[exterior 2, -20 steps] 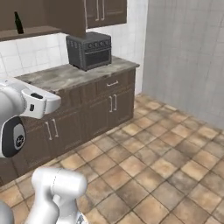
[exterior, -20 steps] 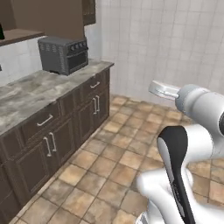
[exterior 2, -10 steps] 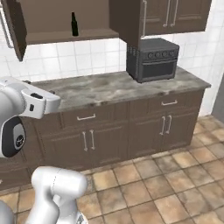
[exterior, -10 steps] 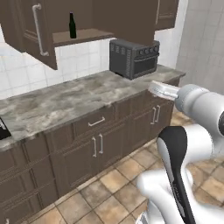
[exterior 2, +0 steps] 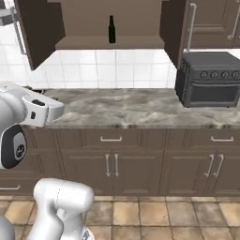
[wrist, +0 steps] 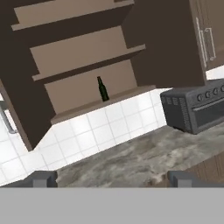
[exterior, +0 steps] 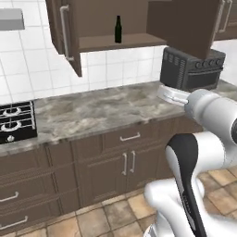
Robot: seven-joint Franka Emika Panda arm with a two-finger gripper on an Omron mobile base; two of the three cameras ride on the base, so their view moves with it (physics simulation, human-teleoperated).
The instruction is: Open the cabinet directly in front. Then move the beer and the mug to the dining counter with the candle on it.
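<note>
The arm (exterior: 203, 152) is glossy white, built of rounded, tube-like segments — a black oval panel sits on one joint at lower right of the left base view. In the right base view a dark round joint cap bears a small pale mark — at left.

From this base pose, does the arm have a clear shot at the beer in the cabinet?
Probably yes. Both cabinet doors stand swung open, and the beer stands alone on the bottom shelf with nothing in front. The gripper has its jaws open and sits well above the counter, near shelf height, so it must mainly extend.
</note>
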